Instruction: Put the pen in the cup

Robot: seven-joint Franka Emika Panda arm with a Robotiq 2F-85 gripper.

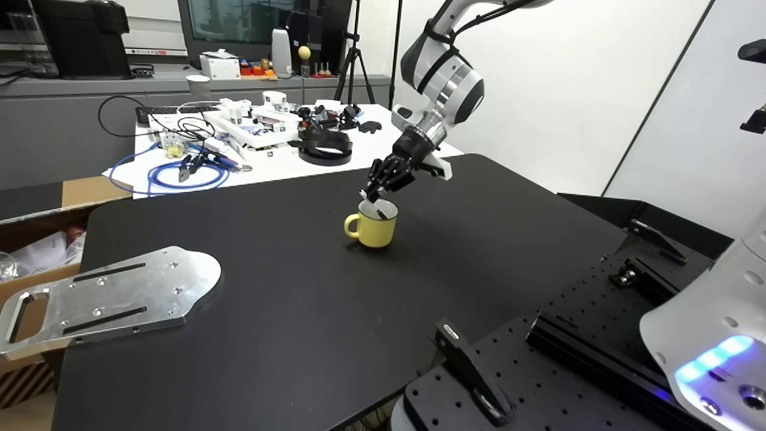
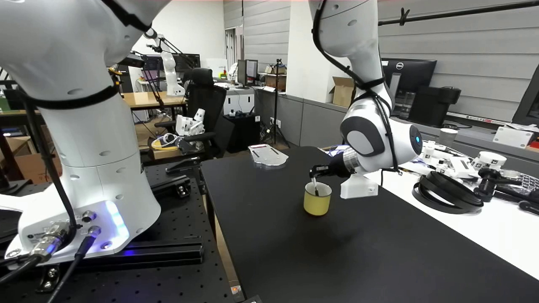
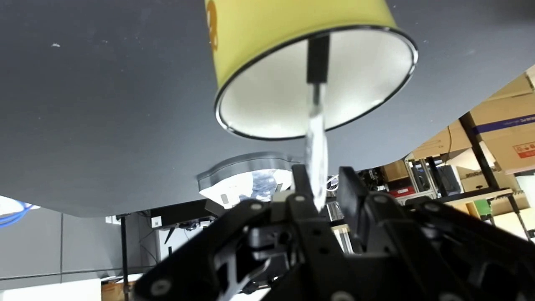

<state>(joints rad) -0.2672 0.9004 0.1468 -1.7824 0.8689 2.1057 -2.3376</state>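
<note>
Surface [image 1: 287, 335] runs black and wide on every side of the yellow cup [image 1: 376, 232], so there's room to move around it. Cup stands upright, well in from the edges. Metal plate [image 1: 128, 293] lies at one edge, well apart from the cup, its cut-out end jutting past over a cardboard box [image 1: 90, 190]. White table [image 1: 371, 143] carrying loose parts [image 1: 254, 136] sits just beyond another edge. Arm base [image 1: 700, 311] stands off to a third side, blue light [image 1: 715, 357] on.

End effector [image 3: 323, 169] hangs tilted just above the cup rim, fingers [image 3: 301, 179] apart from the rim. Looks released: wrist view shows the fingers parted wider than the pen [image 3: 316, 146], with a gap on one side of it. Can't tell if the pen touches the finger on its other side. Pen leans, pale upper end between the fingers, black end inside the cup. Lower tip hidden behind the cup wall; can't tell if it reaches the bottom.
</note>
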